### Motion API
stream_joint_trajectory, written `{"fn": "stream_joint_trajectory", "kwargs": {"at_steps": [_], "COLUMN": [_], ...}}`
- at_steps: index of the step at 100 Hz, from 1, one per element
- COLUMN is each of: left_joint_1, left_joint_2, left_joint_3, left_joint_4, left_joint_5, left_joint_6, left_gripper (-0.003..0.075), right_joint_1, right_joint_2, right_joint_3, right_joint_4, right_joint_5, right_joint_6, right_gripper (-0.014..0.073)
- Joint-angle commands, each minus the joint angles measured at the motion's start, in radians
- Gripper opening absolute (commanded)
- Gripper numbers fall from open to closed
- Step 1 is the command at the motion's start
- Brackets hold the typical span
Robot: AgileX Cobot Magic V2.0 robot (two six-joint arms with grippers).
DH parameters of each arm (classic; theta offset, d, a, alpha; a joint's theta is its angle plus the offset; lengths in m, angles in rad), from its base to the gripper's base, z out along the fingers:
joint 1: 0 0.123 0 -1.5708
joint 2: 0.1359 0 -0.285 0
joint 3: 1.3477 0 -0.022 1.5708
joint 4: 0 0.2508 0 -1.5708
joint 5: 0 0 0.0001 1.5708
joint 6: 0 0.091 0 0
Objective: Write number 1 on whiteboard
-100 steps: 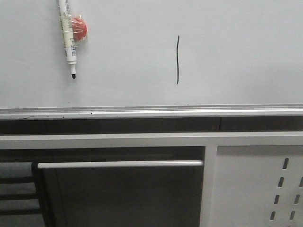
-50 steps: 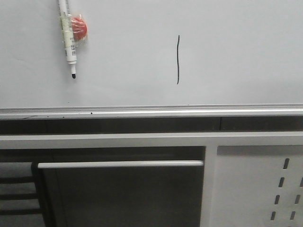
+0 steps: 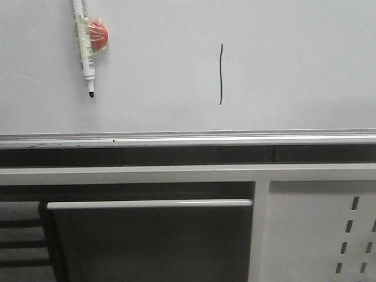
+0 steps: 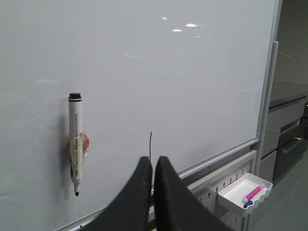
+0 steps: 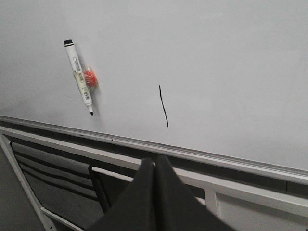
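Front view – board: whiteboard (image 3: 294, 64) filled the upper half, silver rail along its foot
Front view – stroke: number 1 (image 3: 221, 74) stood near mid-board, thin, black, slightly wavy, well above the rail
Front view – pen: marker (image 3: 83, 44) hung tip-down at upper left, stuck to a red magnet (image 3: 97, 33), well apart from the stroke
Front view – arms: neither gripper in sight
Left wrist view – fingers: left gripper (image 4: 153, 166) pressed together, nothing between, clear of the board
Left wrist view – stroke: only the top of the 1 peeked above the fingertips; marker to one side, capless tip down
Left wrist view – extras: white tray (image 4: 245, 190) with a pink pen hung below the rail
Right wrist view – fingers: right gripper (image 5: 155, 166) pressed together, empty, below the rail
Right wrist view – stroke: whole 1 visible, beside the marker
Handling guess: marker looked light, stiff, smooth-barrelled; best pinched mid-barrel, pulled off the magnet
Progress guess: digit looked done, pen parked
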Motion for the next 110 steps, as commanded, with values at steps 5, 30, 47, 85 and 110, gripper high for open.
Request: {"fn": "stream_joint_trajectory", "kwargs": {"at_steps": [5, 30, 47, 85, 110], "left_joint_1": [0.018, 0.345, 0.566, 0.692, 0.670], "left_joint_2": [0.007, 0.005, -0.074, -0.171, -0.170], "left_joint_3": [-0.016, 0.034, 0.096, 0.213, 0.211], "left_joint_4": [0.106, 0.310, 0.354, 0.356, 0.356], "left_joint_5": [-0.047, -0.015, 0.011, 0.074, 0.072], "left_joint_6": [-0.011, -0.228, -0.298, -0.393, -0.393], "left_gripper": [-0.0020, -0.0020, -0.0020, -0.0020, -0.0020], "right_joint_1": [-0.006, -0.006, -0.006, -0.006, -0.006], "right_joint_2": [0.008, 0.008, 0.008, 0.010, 0.010], "right_joint_3": [-0.026, -0.026, -0.026, -0.026, -0.026], "right_joint_4": [0.020, 0.020, 0.020, 0.020, 0.020], "right_joint_5": [-0.064, -0.064, -0.064, -0.061, -0.059], "right_joint_6": [-0.004, -0.004, -0.004, -0.004, -0.004], "right_gripper": [-0.0064, -0.0064, -0.0064, -0.0064, -0.0064]}}
